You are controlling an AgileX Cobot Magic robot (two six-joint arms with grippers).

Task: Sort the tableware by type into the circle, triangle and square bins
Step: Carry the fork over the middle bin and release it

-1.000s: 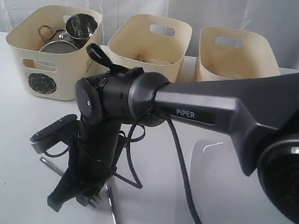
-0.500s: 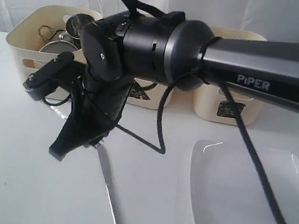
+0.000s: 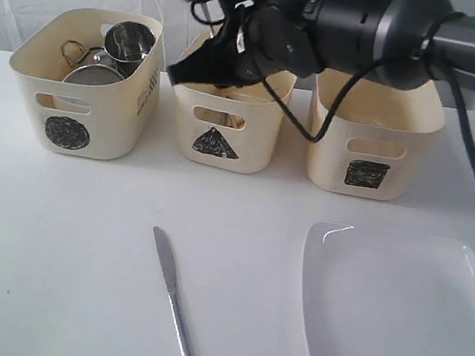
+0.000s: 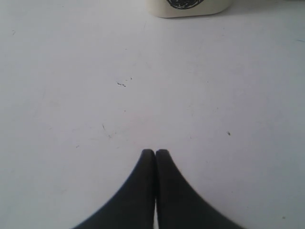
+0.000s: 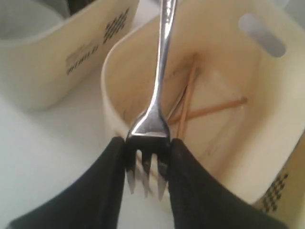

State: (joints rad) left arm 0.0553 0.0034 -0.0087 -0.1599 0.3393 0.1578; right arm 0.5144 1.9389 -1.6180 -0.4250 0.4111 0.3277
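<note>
My right gripper [image 5: 147,142] is shut on the head of the steel fork [image 5: 160,71], its handle pointing out over the triangle bin [image 5: 238,62]. Wooden chopsticks [image 5: 189,106] lie inside that bin. In the exterior view the right gripper [image 3: 198,68] hangs over the front left rim of the triangle bin [image 3: 229,110]. The circle bin [image 3: 80,98] holds steel cups [image 3: 129,39]. The square bin [image 3: 372,135] stands to the right. A steel knife [image 3: 172,297] and a white square plate [image 3: 404,317] lie on the table. My left gripper [image 4: 156,152] is shut and empty above bare table.
The right arm [image 3: 399,33] stretches across above the square and triangle bins. A white curtain hangs behind the bins. The bottom of the circle bin [image 4: 188,5] shows far ahead of the left gripper.
The right arm has risen from the table beside the knife and swung back to above the triangle bin, carrying the fork. The knife stays on the table.
</note>
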